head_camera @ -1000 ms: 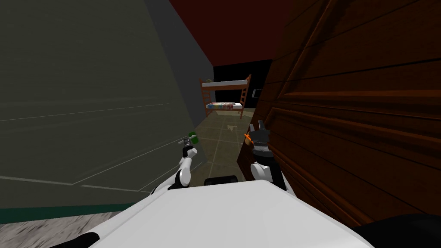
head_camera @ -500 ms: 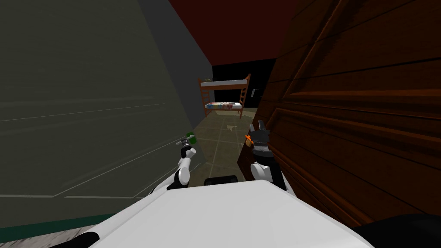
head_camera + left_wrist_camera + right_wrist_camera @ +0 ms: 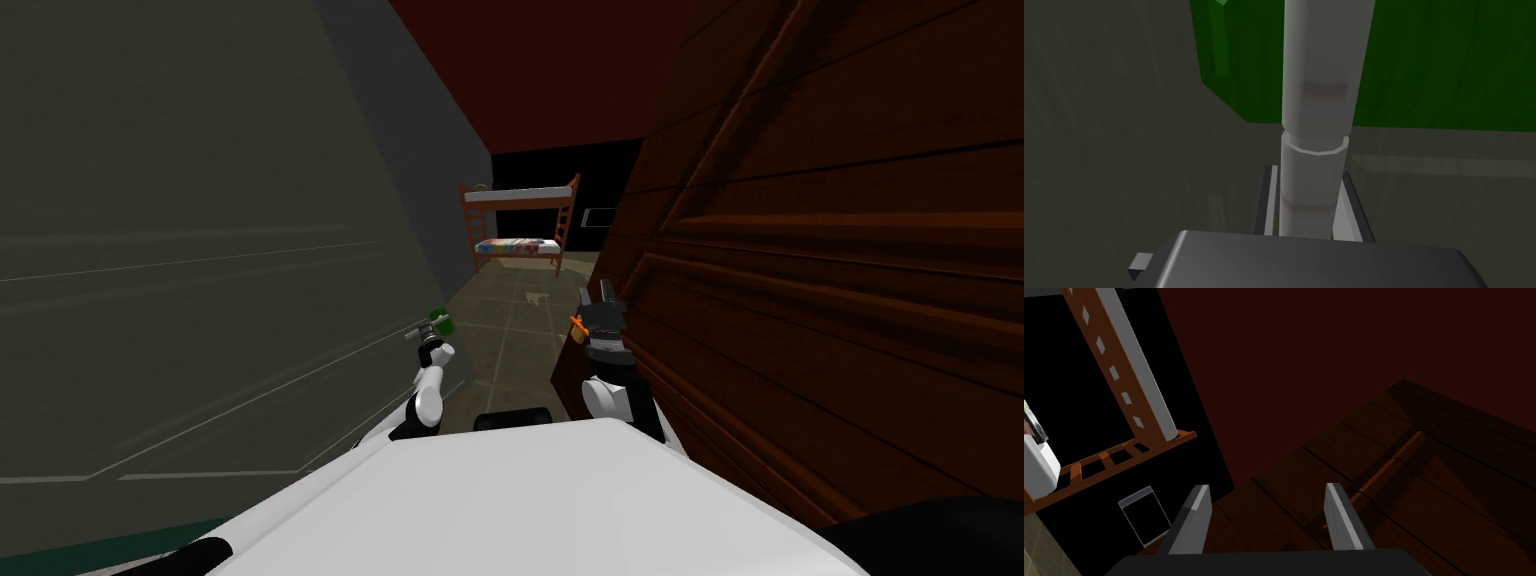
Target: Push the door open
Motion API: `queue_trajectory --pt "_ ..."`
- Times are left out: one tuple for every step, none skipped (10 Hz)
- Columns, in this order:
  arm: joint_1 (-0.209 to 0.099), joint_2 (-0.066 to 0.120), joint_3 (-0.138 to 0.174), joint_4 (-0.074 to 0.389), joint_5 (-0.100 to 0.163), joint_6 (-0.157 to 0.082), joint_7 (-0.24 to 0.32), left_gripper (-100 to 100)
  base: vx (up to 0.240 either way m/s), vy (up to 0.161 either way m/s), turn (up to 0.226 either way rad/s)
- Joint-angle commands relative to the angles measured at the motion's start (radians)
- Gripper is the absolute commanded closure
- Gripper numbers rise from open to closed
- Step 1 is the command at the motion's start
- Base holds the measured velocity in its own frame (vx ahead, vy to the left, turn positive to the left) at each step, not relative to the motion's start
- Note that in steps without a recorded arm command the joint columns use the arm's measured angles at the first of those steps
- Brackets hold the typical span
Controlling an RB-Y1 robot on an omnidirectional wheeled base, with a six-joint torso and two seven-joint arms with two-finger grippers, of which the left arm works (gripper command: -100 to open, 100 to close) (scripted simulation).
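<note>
L claw (image 3: 1310,172) clenched on grey handle (image 3: 1319,90). Grey door (image 3: 200,250) has swung further left vs 1 s ago, so the gap twd bunk bed (image 3: 520,225) is wider and the push looks to be working. R claw (image 3: 1265,488) released by brown door (image 3: 820,300).

- Our left arm (image 3: 430,395), the one farther from the brown panelled wood (image 3: 850,300), is slim and white with dark joints.
- Our left claw (image 3: 430,329) has a dark grey box with a small square stub (image 3: 1140,261) on one side.
- Our right arm (image 3: 607,395), beside that wood, has a rounded white segment and a dark wrist.
- Our right claw (image 3: 1266,490) has flat, light grey fingers (image 3: 1191,523) with bevelled tips.
</note>
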Motion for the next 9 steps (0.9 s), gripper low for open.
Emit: queue_trajectory --pt "-0.014 0.006 0.037 0.006 0.018 -0.035 -0.029 100 0.142 0.023 -0.057" --pt "-0.014 0.006 0.037 0.006 0.018 -0.035 -0.029 100 0.124 0.032 -0.008" --pt "-0.019 0.001 0.05 0.011 0.024 -0.041 -0.041 100 0.093 0.028 -0.011" --pt "-0.027 -0.01 0.071 0.02 0.035 -0.053 -0.06 100 0.098 0.013 -0.04" --pt "-0.036 -0.026 0.093 0.028 0.046 -0.065 -0.079 100 0.11 0.013 -0.051" --pt "-0.026 -0.015 0.082 0.024 0.04 -0.056 -0.064 100 0.044 0.012 0.005" --pt "-0.028 0.01 0.116 0.019 0.051 -0.068 -0.085 100 0.1 0.006 -0.025" --pt "-0.029 0.014 0.123 0.017 0.054 -0.071 -0.089 100 0.15 0.039 0.009" --pt "-0.029 0.014 0.123 0.03 0.054 -0.071 -0.089 100 0.124 0.05 0.021"
